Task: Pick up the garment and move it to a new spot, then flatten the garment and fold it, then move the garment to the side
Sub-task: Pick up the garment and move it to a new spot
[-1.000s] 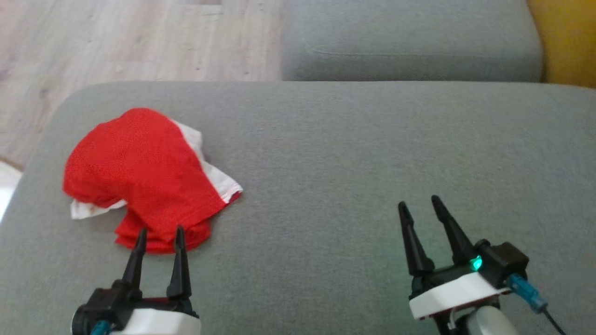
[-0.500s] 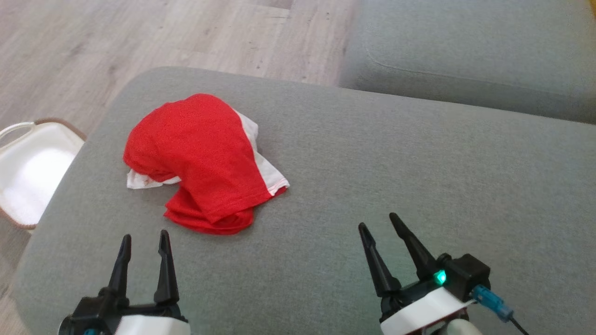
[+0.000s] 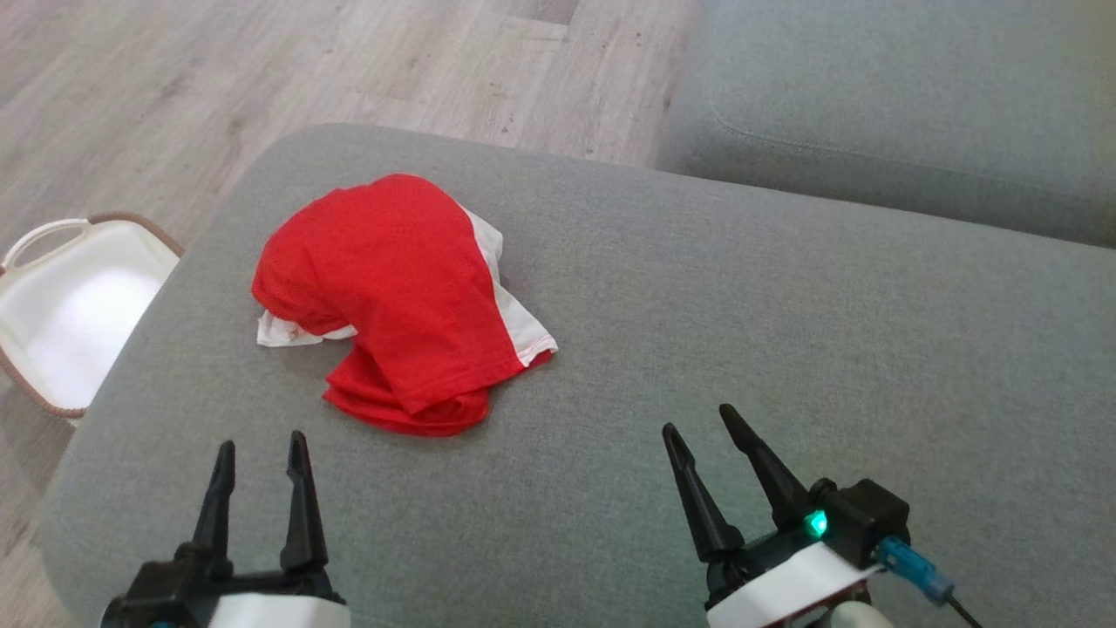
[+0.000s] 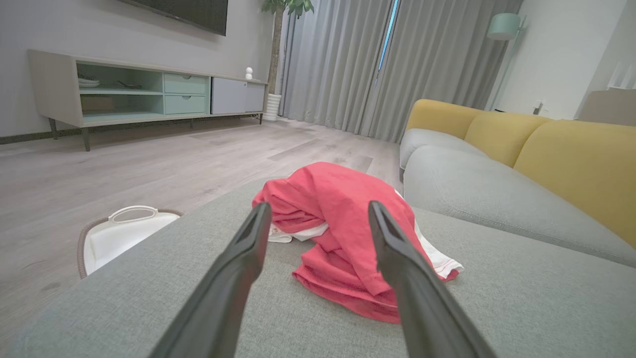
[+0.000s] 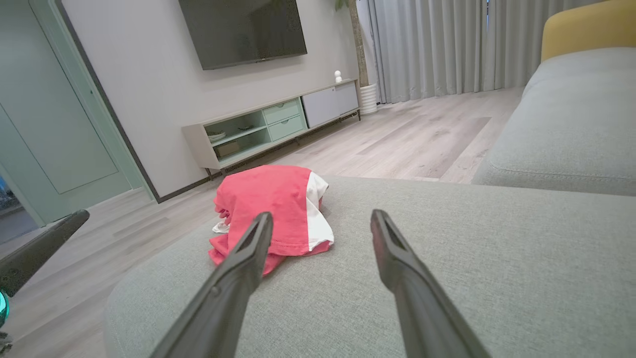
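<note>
Garment, red mesh-like cloth with white panels, lies crumpled in a soft mound on the left part of the grey woven cushion, near its rounded edge, with its lower folds tucked out of sight. The left gripper and the right gripper hover short of it, fingers spread apart, holding nothing. A white basket stands on the wooden floor beside the cushion, partly cut off.

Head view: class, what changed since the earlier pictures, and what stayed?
The camera moved: the whole picture shifted and a white basket came into view at left. Nothing was grasped or released. The red garment keeps its crumpled heap on the grey cushion; left gripper and right gripper stay open.
</note>
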You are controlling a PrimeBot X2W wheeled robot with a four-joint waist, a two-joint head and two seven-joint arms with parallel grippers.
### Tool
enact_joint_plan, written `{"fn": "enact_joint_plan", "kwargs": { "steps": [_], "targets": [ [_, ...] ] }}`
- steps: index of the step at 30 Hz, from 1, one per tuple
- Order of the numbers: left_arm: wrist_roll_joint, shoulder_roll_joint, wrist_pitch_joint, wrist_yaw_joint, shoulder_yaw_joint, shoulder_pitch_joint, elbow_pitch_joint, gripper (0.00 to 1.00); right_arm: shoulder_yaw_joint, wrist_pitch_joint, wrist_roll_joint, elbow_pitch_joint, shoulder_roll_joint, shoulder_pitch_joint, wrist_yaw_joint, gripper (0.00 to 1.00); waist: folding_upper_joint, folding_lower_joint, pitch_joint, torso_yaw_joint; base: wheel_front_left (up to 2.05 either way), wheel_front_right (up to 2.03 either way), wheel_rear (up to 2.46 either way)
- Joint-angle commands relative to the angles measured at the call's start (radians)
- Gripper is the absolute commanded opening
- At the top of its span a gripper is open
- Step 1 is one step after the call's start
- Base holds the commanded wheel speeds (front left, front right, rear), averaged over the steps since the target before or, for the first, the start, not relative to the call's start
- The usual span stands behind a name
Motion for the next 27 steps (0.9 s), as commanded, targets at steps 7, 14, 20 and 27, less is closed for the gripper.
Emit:
{"fn": "enact_joint_plan", "kwargs": {
  "steps": [7, 14, 20, 27],
  "targets": [
    [0.030, 0.047, -0.009, -0.011, 0.111, -0.168, -0.007, 1.00, -0.009, -0.011, -0.029, -0.038, -0.005, -0.063, 0.005, 1.00, 0.0000, 0.0001, 0.088, -0.041, 0.00, 0.00, 0.00],
    [0.012, 0.192, 0.076, -0.040, 0.104, -0.471, 0.205, 1.00, -0.063, -0.011, -0.078, -0.053, -0.005, -0.104, 0.005, 1.00, 0.0000, 0.0001, 0.193, -0.071, 0.00, 0.00, 0.00],
    [-0.032, 0.284, 0.230, -0.051, 0.054, -0.675, 0.384, 1.00, -0.095, -0.011, -0.107, -0.065, -0.005, -0.135, 0.005, 1.00, 0.0000, 0.0001, 0.255, -0.096, 0.00, 0.00, 0.00],
    [-0.130, 0.357, 0.369, -0.052, -0.098, -0.817, 0.581, 1.00, -0.120, -0.011, -0.121, -0.080, -0.005, -0.164, 0.005, 1.00, 0.0000, 0.0001, 0.313, -0.138, 0.00, 0.00, 0.00]
  ]
}}
